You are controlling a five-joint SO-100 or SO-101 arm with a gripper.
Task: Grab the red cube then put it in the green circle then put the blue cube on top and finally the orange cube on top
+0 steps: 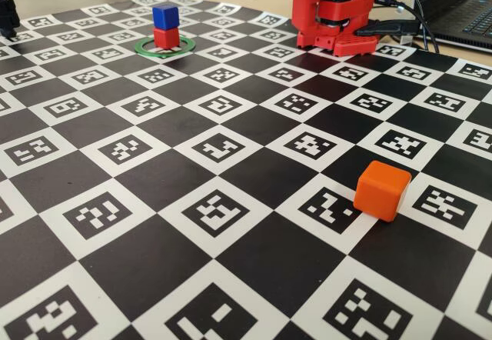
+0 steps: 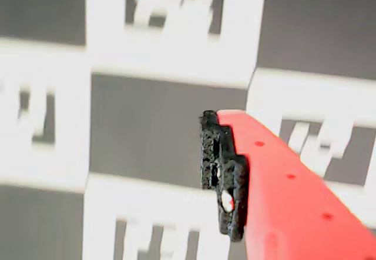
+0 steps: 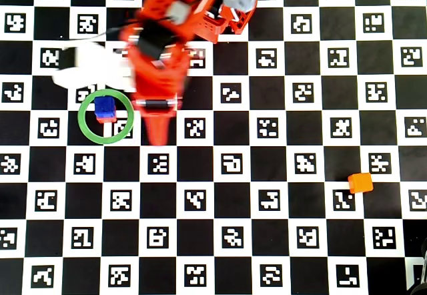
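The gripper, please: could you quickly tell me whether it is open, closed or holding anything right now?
Gripper: holding nothing; whether the jaws are open or shut cannot be told. The wrist view shows one finger only.

Orange cube (image 3: 360,183) sits alone on the checkered counter (image 3: 267,255), open squares on every side, reachable from above or any flank. Blue cube (image 3: 104,107) on red cube (image 1: 166,38) inside green circle (image 3: 105,117) form the only tall obstacle. Arm (image 3: 160,75) hangs just beside that stack.
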